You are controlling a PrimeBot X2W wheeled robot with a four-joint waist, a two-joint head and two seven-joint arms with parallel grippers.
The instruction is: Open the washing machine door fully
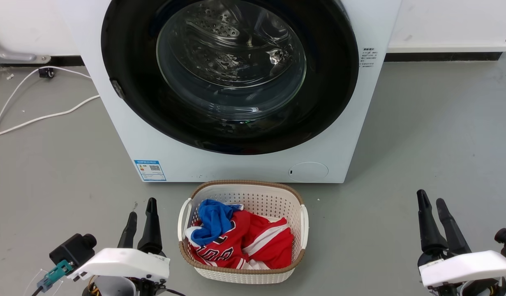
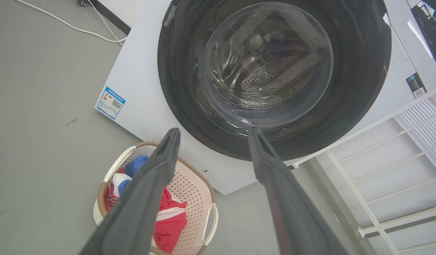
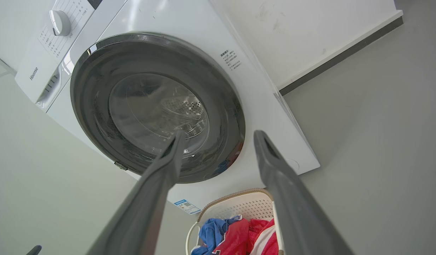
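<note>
Both sets of jaws are spread w/ nothing between them: left gripper [image 1: 142, 207] low at the left, right gripper [image 1: 430, 197] low at the right, either side of the laundry basket [image 1: 244, 183] and well apart from the target. The washing machine door [image 1: 230, 74] looks shut, lying flat against the front of the washing machine [image 1: 236, 166], so the task looks not yet started. Risks, as I judge them: the glossy black rim gives the fingers little to bite on, so a pull could slip off w/o freeing the latch. A small grey tab [image 1: 117, 88] sits on the door's left edge, handle or hinge, can't tell; pulling at the wrong side would just strain the door. The basket, full of red and blue clothes [image 1: 240, 238], stands just in front of the machine under the door, so a low reach or a roll fwd could shove or tip it. A white cable [image 1: 35, 119] trails over the floor at the left, a snag for the wheels. Once freed, the door may swing into the forearm and stop short of fully open.
</note>
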